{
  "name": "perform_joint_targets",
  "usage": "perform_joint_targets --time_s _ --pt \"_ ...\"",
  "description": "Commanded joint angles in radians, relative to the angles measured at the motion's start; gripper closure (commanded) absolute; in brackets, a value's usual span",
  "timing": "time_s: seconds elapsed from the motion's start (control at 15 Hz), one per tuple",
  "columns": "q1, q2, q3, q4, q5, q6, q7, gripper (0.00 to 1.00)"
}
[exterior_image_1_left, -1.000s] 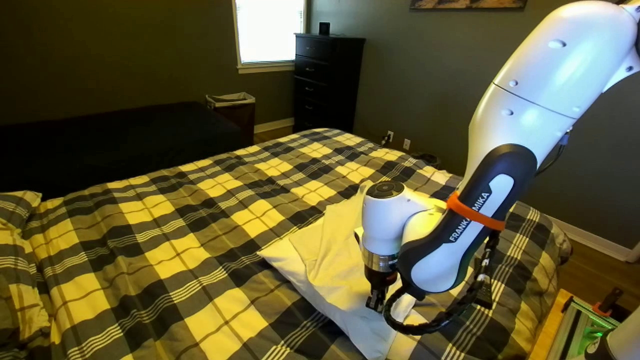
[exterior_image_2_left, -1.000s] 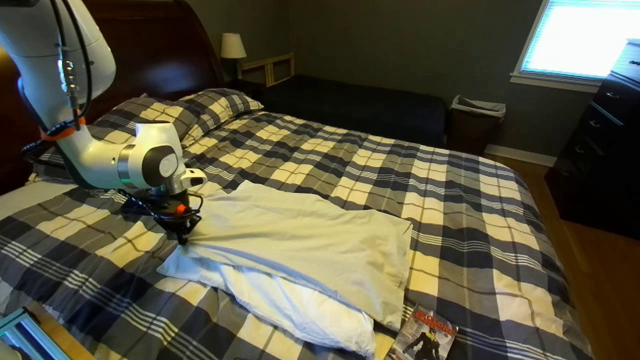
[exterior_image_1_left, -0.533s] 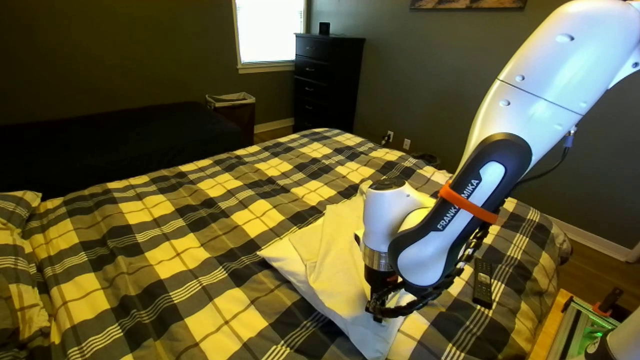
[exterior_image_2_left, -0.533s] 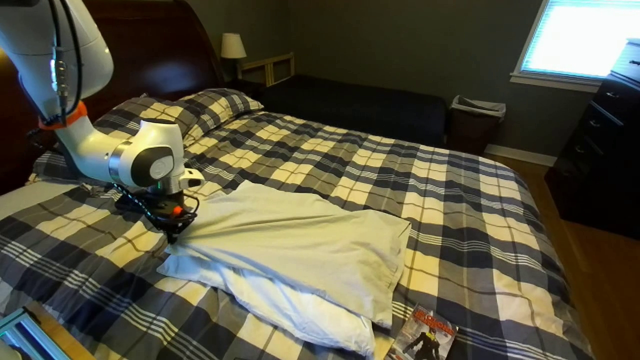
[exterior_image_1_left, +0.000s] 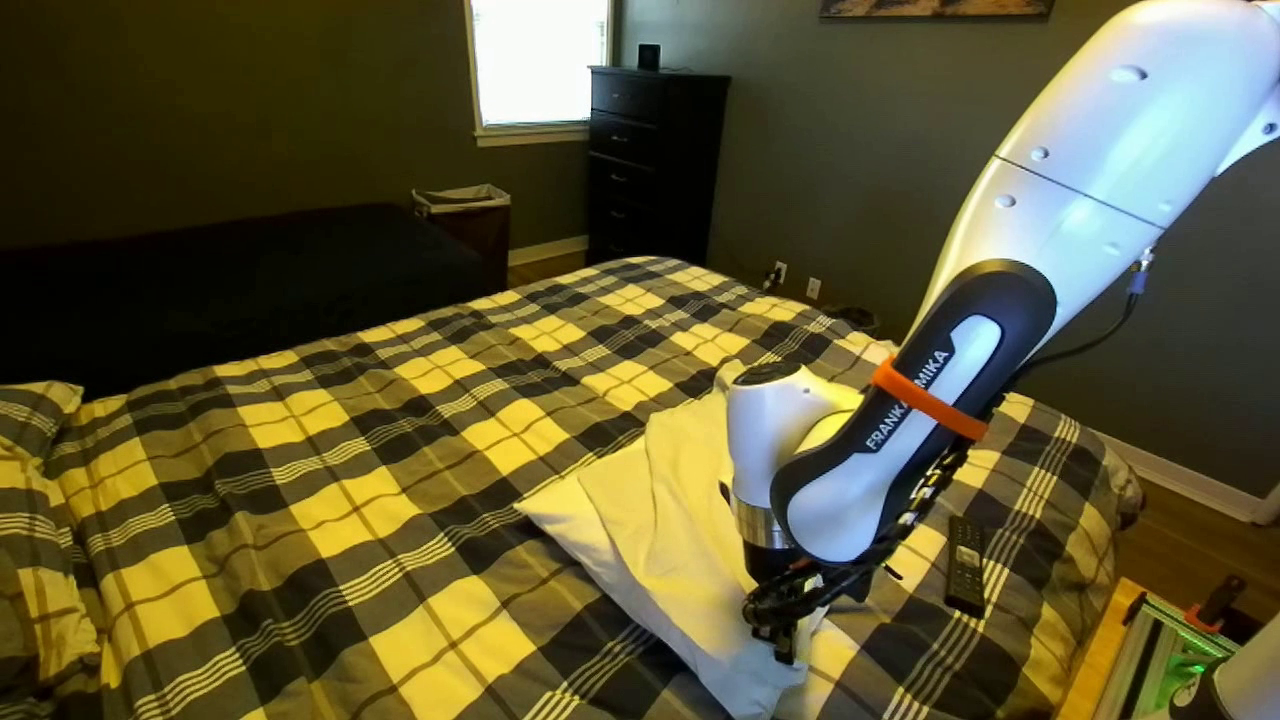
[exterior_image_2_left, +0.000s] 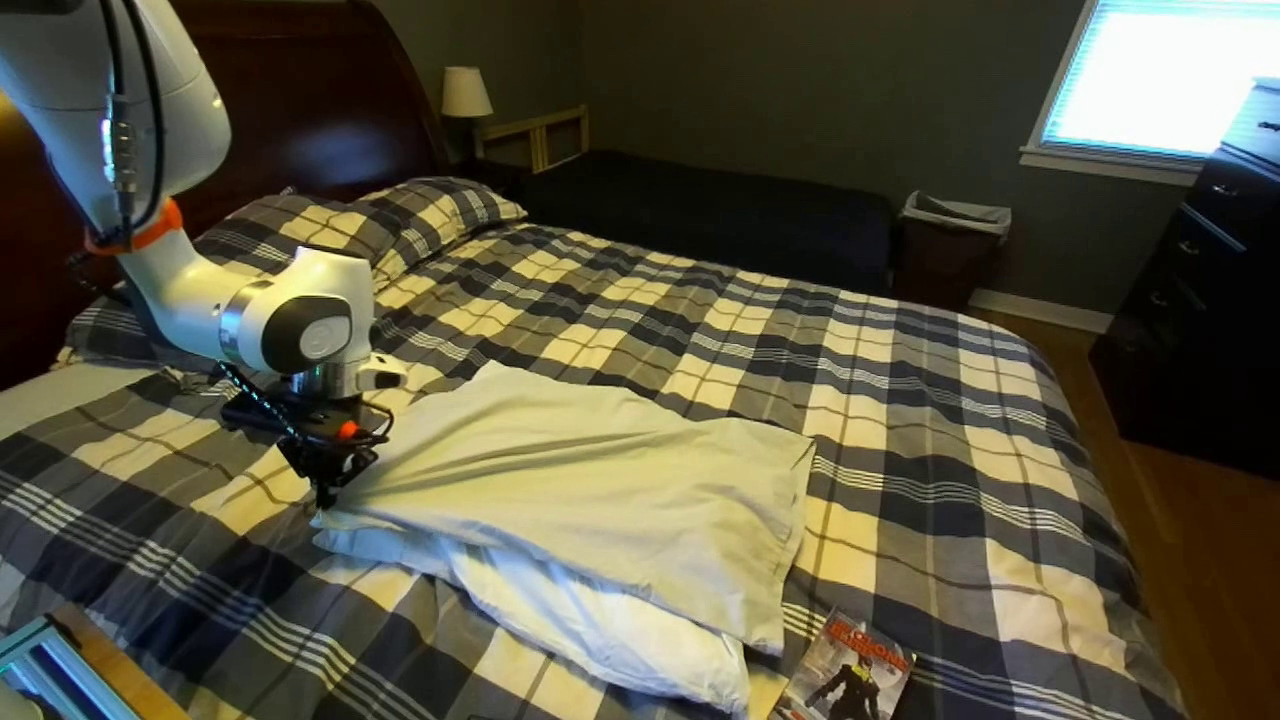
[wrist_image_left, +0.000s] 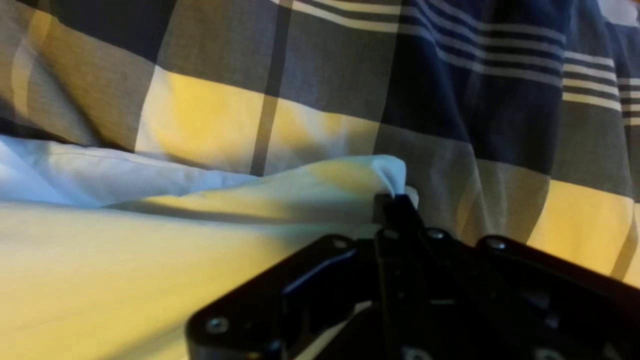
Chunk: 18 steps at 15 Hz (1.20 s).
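Observation:
My gripper (wrist_image_left: 394, 202) is shut on a corner of a pale cream cloth (wrist_image_left: 150, 265), and a small fold of it sticks out past the fingertips in the wrist view. In both exterior views the gripper (exterior_image_1_left: 783, 648) (exterior_image_2_left: 325, 495) points down, low over the bed. The cloth (exterior_image_2_left: 600, 460) (exterior_image_1_left: 665, 500) lies spread over a white pillow (exterior_image_2_left: 600, 620), with creases running from the held corner. The pillow also shows in the wrist view (wrist_image_left: 115, 172) as a strip beyond the cloth. Part of the cloth is hidden behind the arm in an exterior view.
A plaid bedspread (exterior_image_1_left: 330, 500) covers the bed. A black remote (exterior_image_1_left: 966, 568) lies near the arm. A book or case with a figure on its cover (exterior_image_2_left: 850, 665) lies by the pillow. Plaid pillows (exterior_image_2_left: 300, 225) rest at the headboard (exterior_image_2_left: 300, 90). A dresser (exterior_image_1_left: 655, 160) stands beyond.
In an exterior view the gripper has moved left and slightly down, drawing the cloth's corner towards the pillow's end. The cloth's far edge has shifted slightly the same way.

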Motion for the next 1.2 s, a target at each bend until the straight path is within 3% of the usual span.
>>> perform_joint_targets --time_s 0.0,0.53,0.6,0.73,1.13 --pt "0.011 -0.008 0.024 0.011 0.041 -0.08 -0.021 1.0" --pt "0.014 -0.003 0.028 0.03 0.072 -0.164 -0.024 0.97" --pt "0.02 -0.016 0.022 0.023 0.065 -0.156 -0.011 0.72" --pt "0.037 -0.052 0.007 0.005 0.034 -0.131 0.024 0.69" --pt "0.11 -0.3 -0.078 -0.147 -0.186 -0.126 0.328 0.24"
